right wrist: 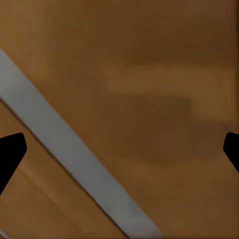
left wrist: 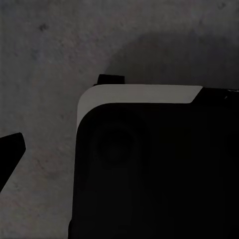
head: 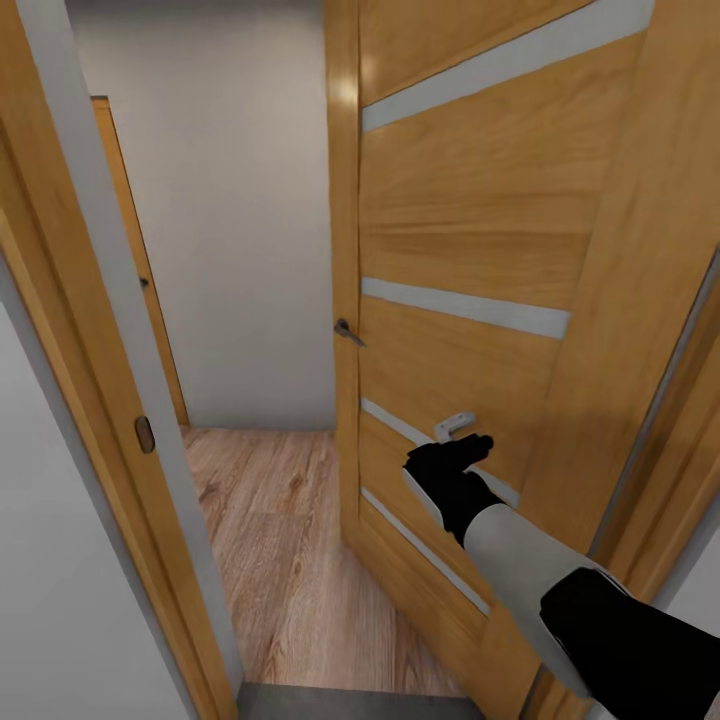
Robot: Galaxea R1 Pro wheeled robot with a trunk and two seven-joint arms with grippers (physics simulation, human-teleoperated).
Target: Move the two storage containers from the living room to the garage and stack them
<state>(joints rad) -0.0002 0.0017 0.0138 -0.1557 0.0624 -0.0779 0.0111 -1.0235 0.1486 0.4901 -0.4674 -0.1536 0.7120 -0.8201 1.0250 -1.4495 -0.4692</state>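
Storage containers: we see none of the orange-red bins from any camera, so we cannot say where they sit at this moment
Head view, door: a wooden door (head: 470, 300) with pale inlaid stripes stands partly open ahead of us, its lever handle (head: 349, 333) on the edge facing the gap
Head view, right arm: our right gripper (head: 462, 452) is up against the door panel near a low stripe, well below the handle; from this angle we cannot tell how its fingers stand
Head view, beyond: the gap shows light wood-plank flooring (head: 270, 520), a plain grey wall (head: 240, 220) and a second wooden door (head: 135, 260) at the left; a door frame (head: 90, 330) lies close at our left
Head view, underfoot: a strip of dark grey floor (head: 350, 702) meets the planks at the threshold, so we judge we stand on the garage side
Left wrist view: our left arm hangs over dark mottled concrete (left wrist: 45, 59), a black and white part of the robot (left wrist: 149, 164) fills much of the frame, and one dark fingertip (left wrist: 11, 149) pokes in; we cannot tell that hand's state
Right wrist view: both fingertips (right wrist: 10, 152) sit at opposite edges, spread wide with nothing between them, facing the wood and a grey stripe (right wrist: 64, 149)
Step in hand: we judge we are pushing the door wider to get through
Next move: press on until the gap clears our base, then drive onto the planks toward the living room
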